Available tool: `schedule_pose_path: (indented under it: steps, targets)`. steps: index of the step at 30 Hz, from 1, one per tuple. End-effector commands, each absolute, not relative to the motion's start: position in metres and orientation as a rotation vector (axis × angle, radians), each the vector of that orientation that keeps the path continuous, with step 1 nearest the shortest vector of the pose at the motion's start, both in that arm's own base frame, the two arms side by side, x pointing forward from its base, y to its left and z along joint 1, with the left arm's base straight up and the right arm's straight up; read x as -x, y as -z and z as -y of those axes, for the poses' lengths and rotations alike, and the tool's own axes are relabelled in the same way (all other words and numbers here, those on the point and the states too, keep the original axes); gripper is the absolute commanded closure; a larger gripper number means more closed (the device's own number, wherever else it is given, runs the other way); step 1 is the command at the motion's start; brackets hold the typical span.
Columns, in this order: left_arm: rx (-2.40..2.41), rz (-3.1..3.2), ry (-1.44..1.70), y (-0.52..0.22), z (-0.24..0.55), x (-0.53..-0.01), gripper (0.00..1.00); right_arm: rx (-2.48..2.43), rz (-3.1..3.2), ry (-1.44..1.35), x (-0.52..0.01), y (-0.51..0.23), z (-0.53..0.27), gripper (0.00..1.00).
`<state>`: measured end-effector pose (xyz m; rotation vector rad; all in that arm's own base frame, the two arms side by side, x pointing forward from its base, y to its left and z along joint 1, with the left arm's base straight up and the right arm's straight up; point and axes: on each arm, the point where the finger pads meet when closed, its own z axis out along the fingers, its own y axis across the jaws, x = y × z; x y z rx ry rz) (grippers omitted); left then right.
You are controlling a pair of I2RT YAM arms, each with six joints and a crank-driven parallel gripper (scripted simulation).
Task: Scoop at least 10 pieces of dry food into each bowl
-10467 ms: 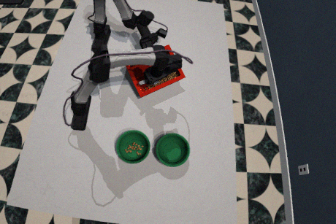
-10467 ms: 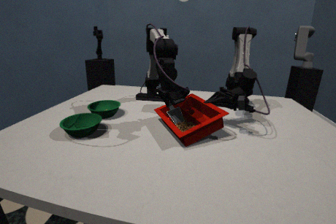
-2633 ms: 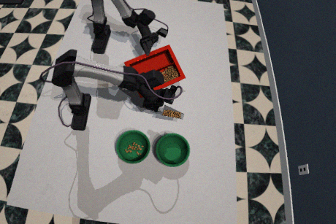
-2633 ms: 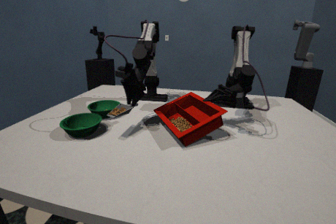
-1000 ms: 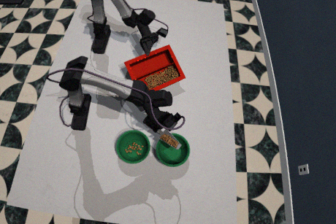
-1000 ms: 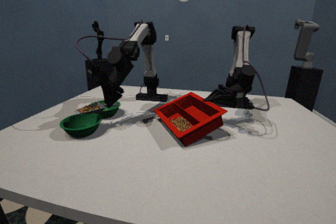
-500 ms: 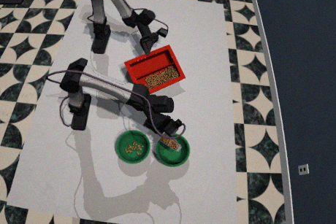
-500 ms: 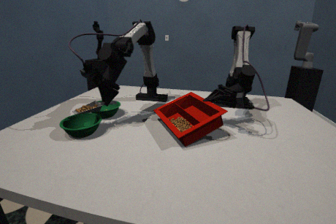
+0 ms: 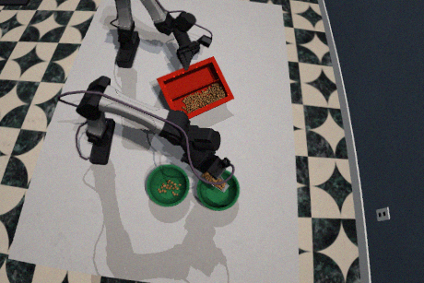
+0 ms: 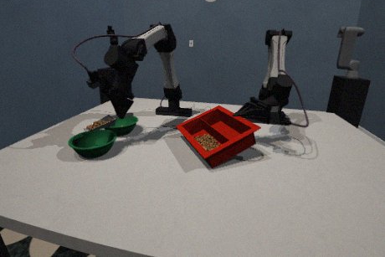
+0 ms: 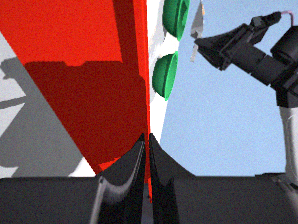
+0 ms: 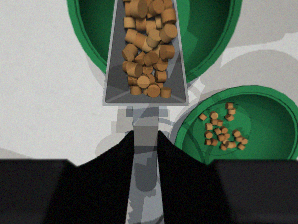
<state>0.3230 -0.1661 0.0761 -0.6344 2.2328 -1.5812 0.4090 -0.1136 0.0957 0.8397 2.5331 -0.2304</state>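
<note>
Scoop, grey metal, open tray with a straight handle (image 9: 224,187) (image 10: 110,120) (image 11: 197,25) (image 12: 117,75): handle clamped in the right jaws (image 10: 121,115), loaded with tan food pieces (image 9: 212,180) (image 10: 97,125) (image 12: 150,57). Tray sits straight out ahead of the fingertips, long axis in line with the jaws, handle running back between them. Front end is over the nearly bare green round bowl (image 9: 217,200) (image 10: 92,143) (image 11: 175,17) (image 12: 220,40); exterior view has the lip sloping down. No food seen in that bowl, though the scoop hides part of it.

Other green bowl, with pieces (image 9: 159,176) (image 10: 127,126) (image 11: 165,75) (image 12: 280,125), is off to the right of the right jaws in their wrist view, beside the first. Looks past ten already. Both bowls upright on the white surface (image 9: 263,148) (image 10: 188,202).

Right arm is much the nearer to both. Left jaws (image 9: 186,67) (image 10: 235,115) are closed on the rim of the red two-compartment box (image 9: 177,86) (image 10: 232,156) (image 11: 70,30), holding it tilted, well apart from the pour.

Next, my call: tip the tray forward past the lip, whole load landing inside the bowl wall. Risk: heap is full, so a sideways roll sheds pieces over the tray edge. Box still needs lowering flat later.
</note>
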Motion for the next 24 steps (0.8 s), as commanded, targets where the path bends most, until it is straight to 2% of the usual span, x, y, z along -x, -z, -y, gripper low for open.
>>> schedule_pose_path:
  steps: [1,24]
  targets:
    - [0.463,-2.148,1.593,-0.1077,0.1715,-0.336,1.0,-0.823,-2.518,0.198,-0.4169,-0.1073,0.1117,1.0]
    - [0.463,-2.148,1.593,-0.1077,0.1715,-0.336,1.0,-0.812,-2.513,0.195,-0.4201,-0.1074,0.1094,1.0]
